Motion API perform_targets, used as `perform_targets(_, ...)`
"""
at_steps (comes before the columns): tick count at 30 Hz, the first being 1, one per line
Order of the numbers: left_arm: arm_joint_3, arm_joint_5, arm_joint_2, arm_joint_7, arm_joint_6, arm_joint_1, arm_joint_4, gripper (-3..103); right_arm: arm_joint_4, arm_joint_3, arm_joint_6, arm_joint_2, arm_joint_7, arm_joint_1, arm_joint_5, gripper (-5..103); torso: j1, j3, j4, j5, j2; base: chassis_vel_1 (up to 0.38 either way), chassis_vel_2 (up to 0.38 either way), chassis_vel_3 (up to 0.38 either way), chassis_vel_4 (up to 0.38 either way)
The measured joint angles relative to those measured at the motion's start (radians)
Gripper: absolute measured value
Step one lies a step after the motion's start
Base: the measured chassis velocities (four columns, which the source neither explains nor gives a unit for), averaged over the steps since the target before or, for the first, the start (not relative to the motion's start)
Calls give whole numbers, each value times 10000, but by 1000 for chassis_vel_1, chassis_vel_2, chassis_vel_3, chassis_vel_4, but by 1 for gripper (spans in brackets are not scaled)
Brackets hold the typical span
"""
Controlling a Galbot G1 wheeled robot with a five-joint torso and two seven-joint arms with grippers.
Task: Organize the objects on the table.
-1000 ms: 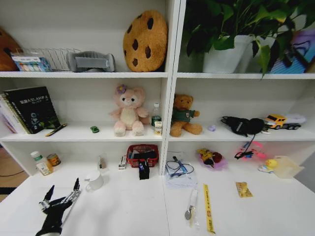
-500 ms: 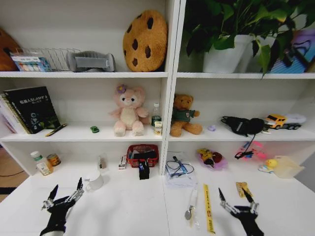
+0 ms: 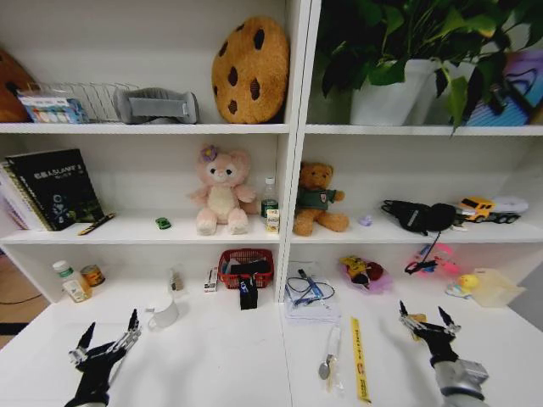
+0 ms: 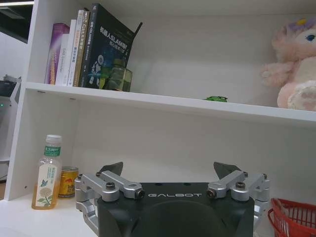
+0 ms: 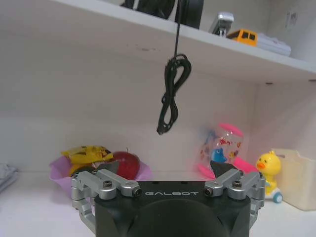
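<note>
Your right hand has just come up at 5 o'clock, open and empty. Left hand waits open at 7 o'clock over the surface. Nothing is picked yet.

The table is white; the toy car green; the ruler yellow; the basket red; the mug white.

Orange plush cut by left edge — tiny green car detail unreadable.

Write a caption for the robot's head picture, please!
Both open claws, left claw and right claw, hover over the white table in front of shelves holding a pink plush fox.
</note>
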Motion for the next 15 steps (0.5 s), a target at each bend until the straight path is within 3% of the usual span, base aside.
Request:
perform_targets(14,-18,4,97,-55,46,-43,26,100,-1607,-626,-302,-80,-39,1146,666,102,-1,0,3,-2,1,0,0,0,0)
perform_targets(15,-38,-2,103,-57,47,-45,26,100,-1762,-692,-349,-80,-33,1249,785,98,-2,-1,2,-1,1,0,0,0,0)
